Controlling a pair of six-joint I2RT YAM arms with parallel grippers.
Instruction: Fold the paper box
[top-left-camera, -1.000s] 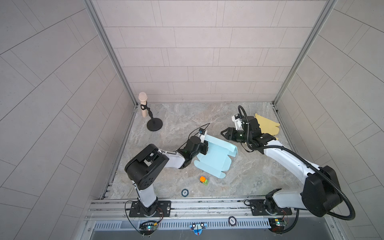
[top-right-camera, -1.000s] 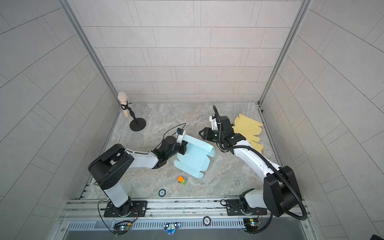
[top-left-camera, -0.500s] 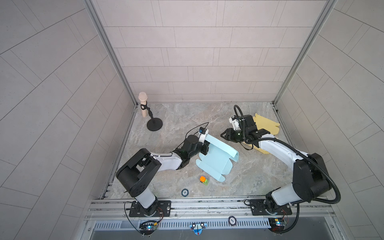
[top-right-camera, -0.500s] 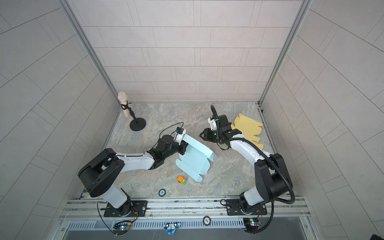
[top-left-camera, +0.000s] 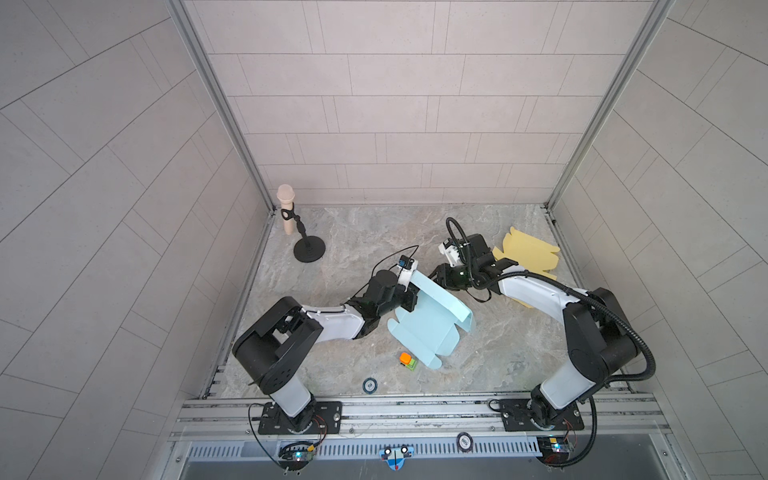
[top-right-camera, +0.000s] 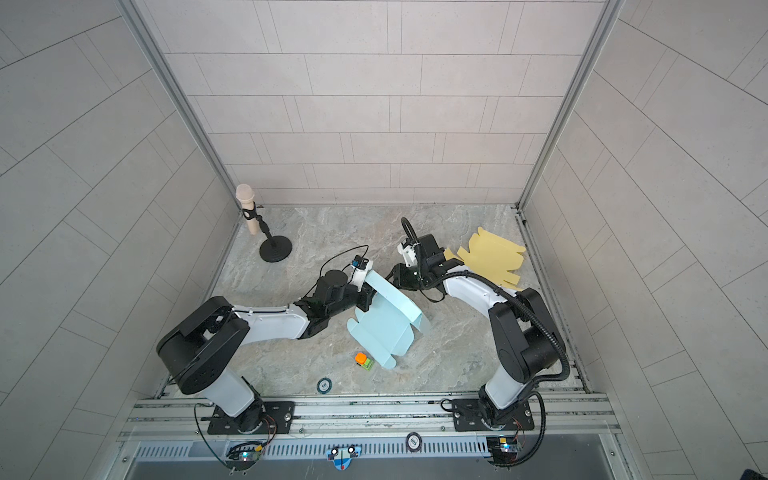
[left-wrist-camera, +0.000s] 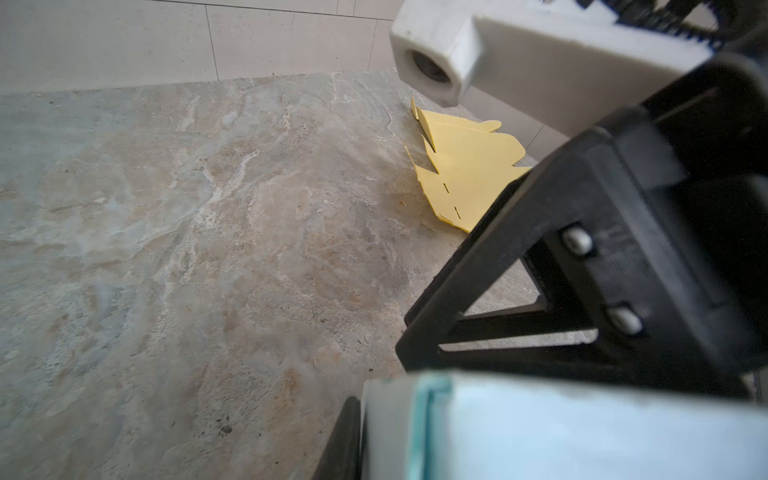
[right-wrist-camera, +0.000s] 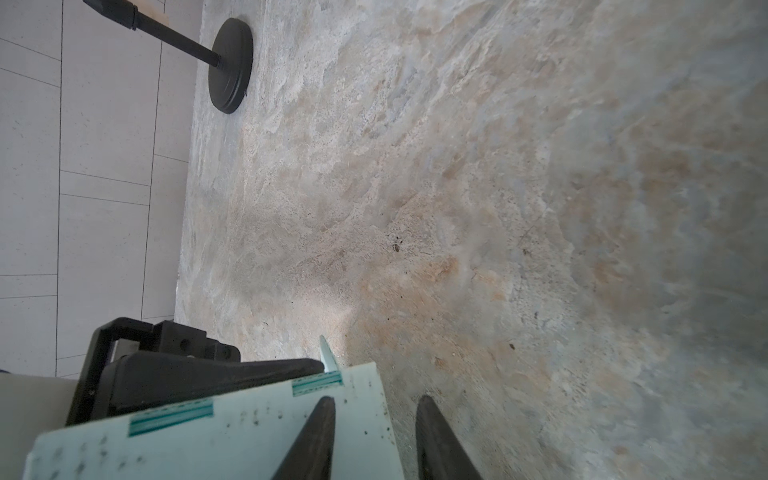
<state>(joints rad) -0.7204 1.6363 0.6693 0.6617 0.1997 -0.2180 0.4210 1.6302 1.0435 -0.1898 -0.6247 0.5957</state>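
The light blue paper box (top-left-camera: 428, 332) (top-right-camera: 384, 328) lies mid-table as a cut blank, one long panel raised and curled over it. My left gripper (top-left-camera: 409, 299) (top-right-camera: 368, 300) is shut on that panel's left end. In the left wrist view the blue card (left-wrist-camera: 582, 432) fills the bottom beside one dark finger (left-wrist-camera: 345, 440); the other finger is hidden. My right gripper (top-left-camera: 436, 277) (top-right-camera: 392, 276) is at the panel's far corner. In the right wrist view its fingers (right-wrist-camera: 324, 432) stand apart, open, one in front of the panel (right-wrist-camera: 228, 440), one past its edge.
A yellow flat blank (top-left-camera: 528, 253) (top-right-camera: 494, 255) (left-wrist-camera: 465, 174) lies at the back right, partly under the right arm. A microphone on a black stand (top-left-camera: 309, 251) (right-wrist-camera: 230, 66) is back left. A small orange-and-green block (top-left-camera: 408, 360) and a round disc (top-left-camera: 369, 385) lie near the front.
My right gripper has moved in to the raised panel's far corner and its fingers have narrowed. The left gripper has brought the panel up and further over the blank.
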